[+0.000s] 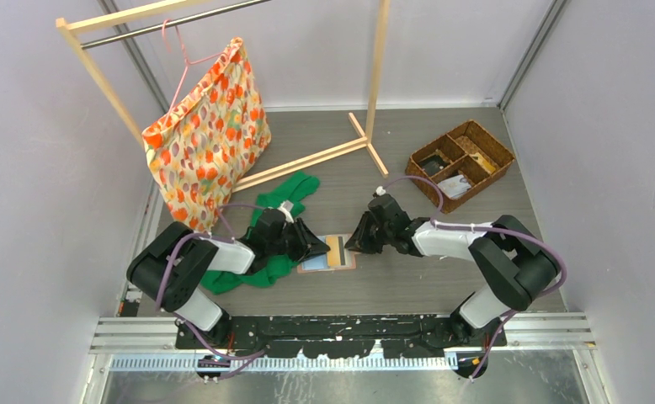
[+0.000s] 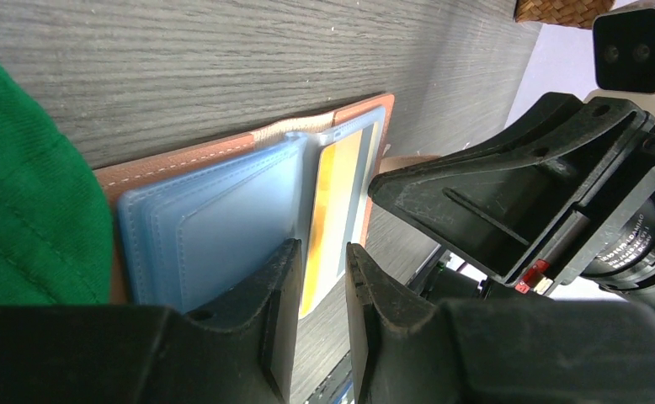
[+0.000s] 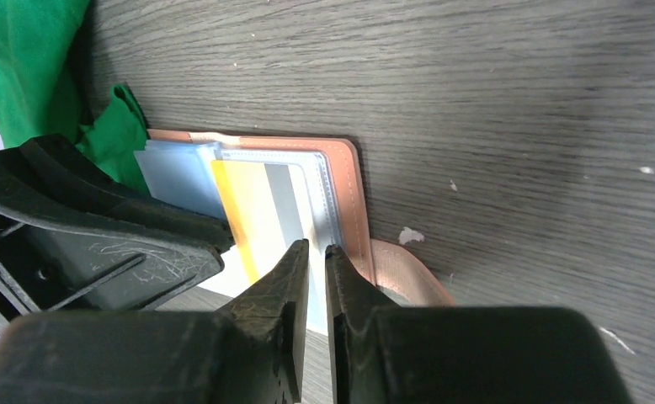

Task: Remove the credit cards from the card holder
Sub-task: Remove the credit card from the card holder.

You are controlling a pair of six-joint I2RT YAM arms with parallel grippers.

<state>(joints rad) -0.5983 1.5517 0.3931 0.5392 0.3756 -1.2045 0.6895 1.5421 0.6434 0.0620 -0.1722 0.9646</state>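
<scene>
Top external view: card holder (image 1: 320,263) open flat on tabletop (image 1: 408,278), frame centre, yellow card (image 2: 337,194) showing. Left jaws slightly parted, right jaws nearly closed at holder's edge; grasp unclear.

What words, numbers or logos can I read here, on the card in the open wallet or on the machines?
Nothing here is clear enough to quote.
Black joint on the right wrist: a line of small white print, too small and tilted to read.
Yellow card in the card holder: only a grey stripe shows, no print.
</scene>
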